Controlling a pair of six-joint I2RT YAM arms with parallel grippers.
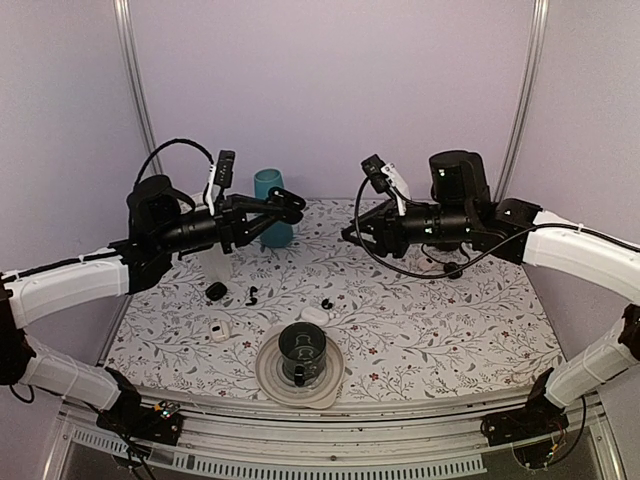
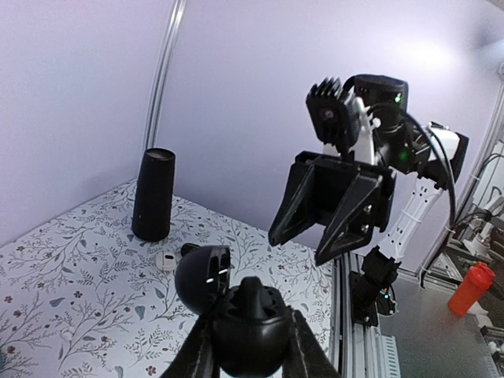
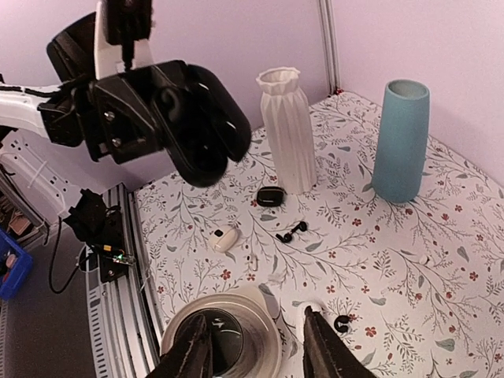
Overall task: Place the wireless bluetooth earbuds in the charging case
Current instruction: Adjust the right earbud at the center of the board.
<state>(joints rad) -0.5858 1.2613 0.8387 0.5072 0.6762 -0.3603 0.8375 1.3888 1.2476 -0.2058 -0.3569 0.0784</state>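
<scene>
Clamping open charging case (image 2: pixel 244 311) aloft in left tool (image 2: pixel 250 356); holding right tool (image 1: pixel 350 235) wide, empty. Risking earbuds (image 1: pixel 252 295), 11 and 1 o'clock of cup (image 1: pixel 300 362), squirting from pinch.

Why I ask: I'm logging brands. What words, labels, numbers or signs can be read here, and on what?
No readable text anywhere. The black oval charging case, white ribbed vase, tall teal vase and red plastic bottle show no legible marks; any print is too small or blurred to read.
</scene>
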